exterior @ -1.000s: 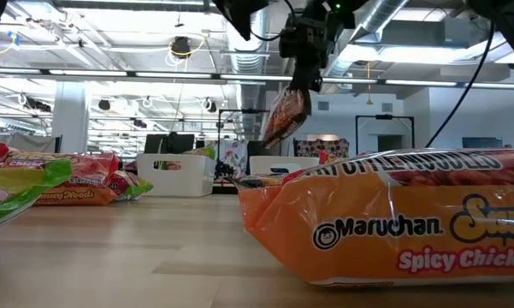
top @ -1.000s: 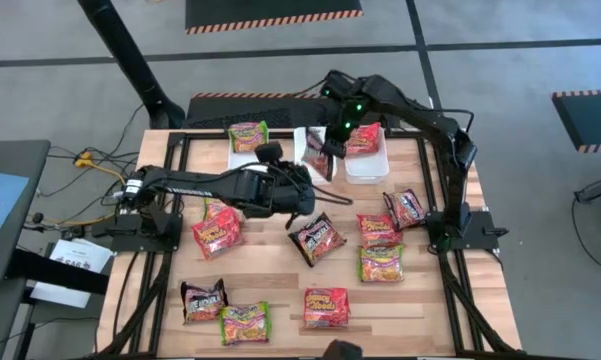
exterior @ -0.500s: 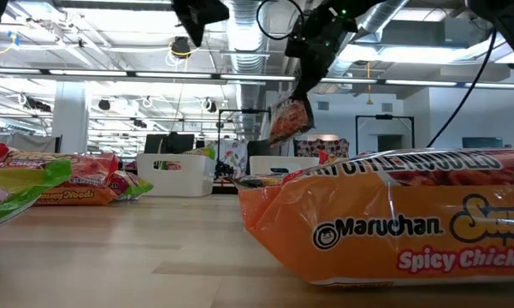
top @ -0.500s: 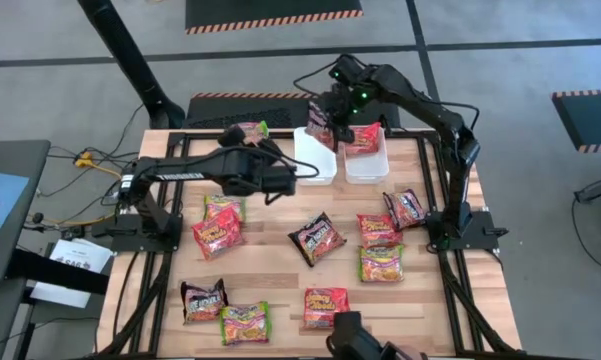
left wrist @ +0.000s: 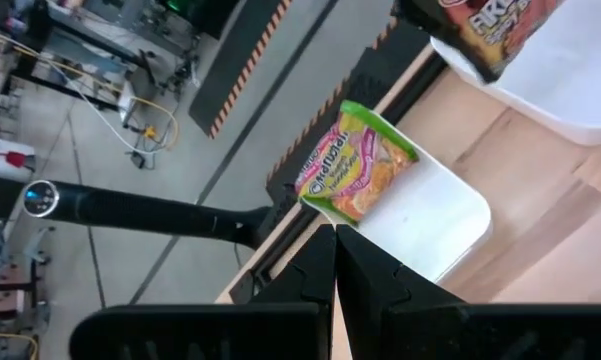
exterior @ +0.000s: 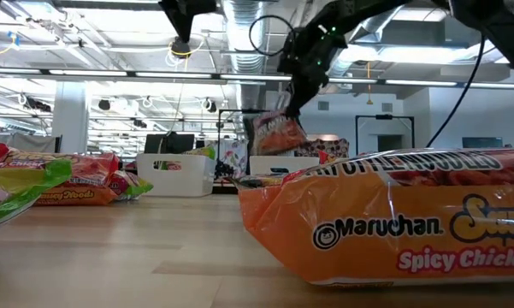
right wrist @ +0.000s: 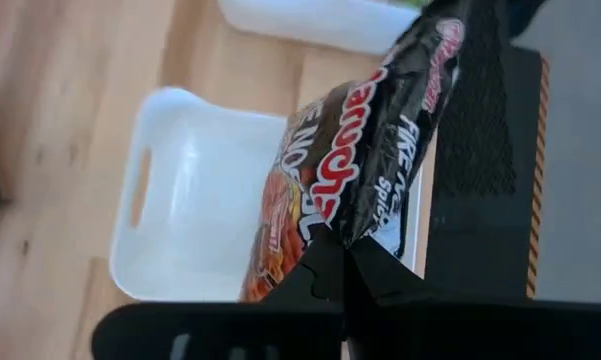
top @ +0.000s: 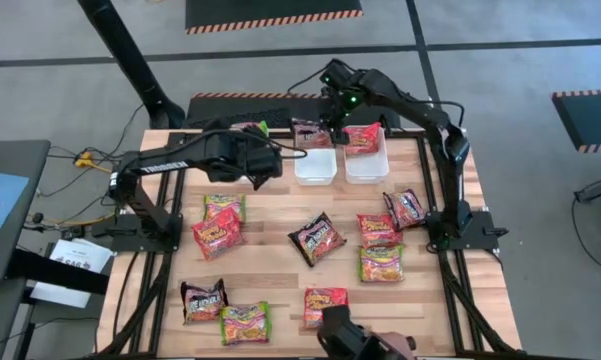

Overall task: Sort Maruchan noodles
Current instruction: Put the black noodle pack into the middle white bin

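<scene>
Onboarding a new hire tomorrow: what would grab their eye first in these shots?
First, the right end effector, shut on a black Maruchan packet that dangles over the empty middle white tub at the table's far edge. Next, the packets scattered across the wooden table, and the green-edged packet already in the left tub, by the shut left end effector.

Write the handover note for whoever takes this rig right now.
Right gripper: shut on a black packet, held above the empty middle tub.
Left gripper: shut, empty, above the left tub, which holds one green packet.
Right tub: one red packet inside.
Done: two packets binned, a third nearly in.
Left: about nine packets loose on the table.
</scene>
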### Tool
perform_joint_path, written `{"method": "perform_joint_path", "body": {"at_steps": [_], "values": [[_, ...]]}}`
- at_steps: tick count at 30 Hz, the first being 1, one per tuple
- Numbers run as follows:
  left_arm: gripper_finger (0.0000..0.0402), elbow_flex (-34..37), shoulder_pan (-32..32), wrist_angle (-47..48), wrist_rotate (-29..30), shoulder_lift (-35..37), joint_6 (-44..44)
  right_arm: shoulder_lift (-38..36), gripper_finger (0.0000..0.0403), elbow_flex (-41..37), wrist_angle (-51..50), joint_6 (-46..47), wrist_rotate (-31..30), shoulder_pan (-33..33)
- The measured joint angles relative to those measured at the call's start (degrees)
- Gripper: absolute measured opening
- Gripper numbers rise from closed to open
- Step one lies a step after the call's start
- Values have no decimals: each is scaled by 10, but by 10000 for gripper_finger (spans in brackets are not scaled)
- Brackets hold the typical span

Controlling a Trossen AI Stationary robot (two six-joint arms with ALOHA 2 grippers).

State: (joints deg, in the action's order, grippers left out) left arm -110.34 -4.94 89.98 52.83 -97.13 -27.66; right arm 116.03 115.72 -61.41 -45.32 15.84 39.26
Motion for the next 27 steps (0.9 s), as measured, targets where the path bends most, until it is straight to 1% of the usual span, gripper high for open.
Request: {"method": "perform_joint_path", "body": {"at_steps": [5,8,10,13,19,21,25,27], "values": [[0,0,-20,1,-5,17,21,17,8,-1,-6,2,-48,3],[0,0,-32,0,-6,23,27,23,8,3,19,8,-52,4],[0,0,-38,1,-10,25,32,26,8,0,18,21,-54,10],[0,0,-44,0,-13,25,39,35,8,3,49,43,-55,5],[0,0,-53,0,-15,25,50,54,8,0,38,87,-69,-1],[0,0,-56,0,-15,25,50,57,8,1,41,89,-74,-2],[0,0,-56,0,-16,25,50,70,8,0,45,93,-109,-3],[0,0,-56,0,-22,25,50,77,8,1,45,96,-113,-3]]}}
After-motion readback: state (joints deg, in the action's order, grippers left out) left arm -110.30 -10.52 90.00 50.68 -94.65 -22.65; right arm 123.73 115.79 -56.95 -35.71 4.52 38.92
